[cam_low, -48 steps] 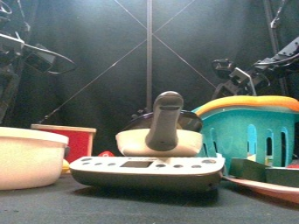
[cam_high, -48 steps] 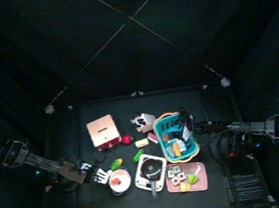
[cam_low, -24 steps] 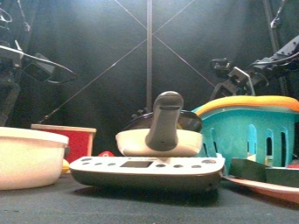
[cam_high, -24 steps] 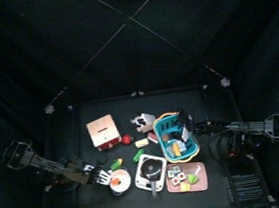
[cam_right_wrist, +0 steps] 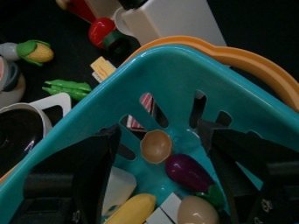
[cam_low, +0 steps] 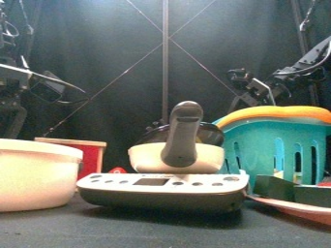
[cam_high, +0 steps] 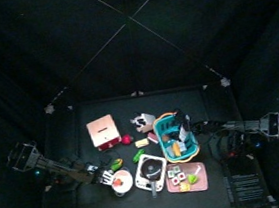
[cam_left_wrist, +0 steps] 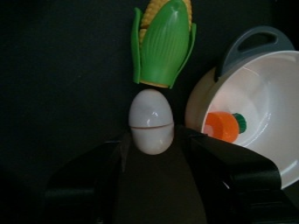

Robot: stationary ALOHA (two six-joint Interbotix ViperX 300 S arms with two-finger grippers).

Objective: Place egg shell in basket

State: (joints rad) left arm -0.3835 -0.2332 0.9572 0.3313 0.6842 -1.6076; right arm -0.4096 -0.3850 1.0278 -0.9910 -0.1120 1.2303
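The egg shell (cam_left_wrist: pixel 153 122) is a white egg with a seam around its middle. It lies on the black table just beyond my left gripper (cam_left_wrist: pixel 160 168), whose jaws stand open on either side of it without touching. In the top view my left gripper (cam_high: pixel 97 170) is at the front left of the table. The teal basket (cam_low: pixel 274 153) with an orange rim stands on the right. It holds several toy foods. My right gripper (cam_right_wrist: pixel 163 188) hangs open over the basket, and nothing is between its jaws.
A toy corn cob (cam_left_wrist: pixel 163 44) lies just past the egg. A white bowl (cam_left_wrist: pixel 263 105) with an orange piece in it sits beside them. A toy stove with a frying pan, a red box (cam_high: pixel 103 130) and a pink tray (cam_high: pixel 187 177) crowd the table.
My left arm has reached further in from the left and lower, towards the corn and the bowl. The right arm has stayed by the basket.
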